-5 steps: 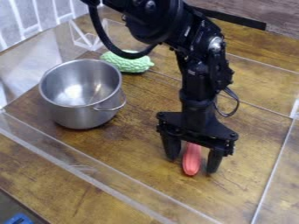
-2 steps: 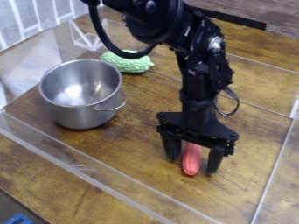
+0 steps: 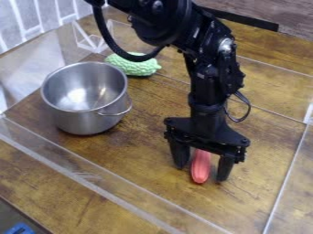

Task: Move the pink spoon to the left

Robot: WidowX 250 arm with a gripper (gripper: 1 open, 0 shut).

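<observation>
Straddling the pink spoon (image 3: 200,170) with the gripper (image 3: 203,167) pointed straight down, fingers spread wide and standing one to each side of the handle, low over the wooden tabletop (image 3: 110,174). Not yet pinching anything; jaws apart, with the reddish-pink handle showing in the gap between them, so apparently lined up for a squeeze across the handle's narrow width rather than along its length. Lying flat on the tabletop toward the front right of the scene, well apart from the steel pot (image 3: 84,97) at the left and the bumpy green object (image 3: 132,65) behind the pot. Hidden mostly by the fingers, so hard to say where the metal bowl of the spoon lies or whether the fingertips touch the wood. Judging from the pose, ready for closing, then a lift and a carry leftward into the open wood in front of the pot. Worth minding on that path: the pot's handle sticking out toward the right, and the clear plastic wall (image 3: 86,166) edging the front of the work area.
</observation>
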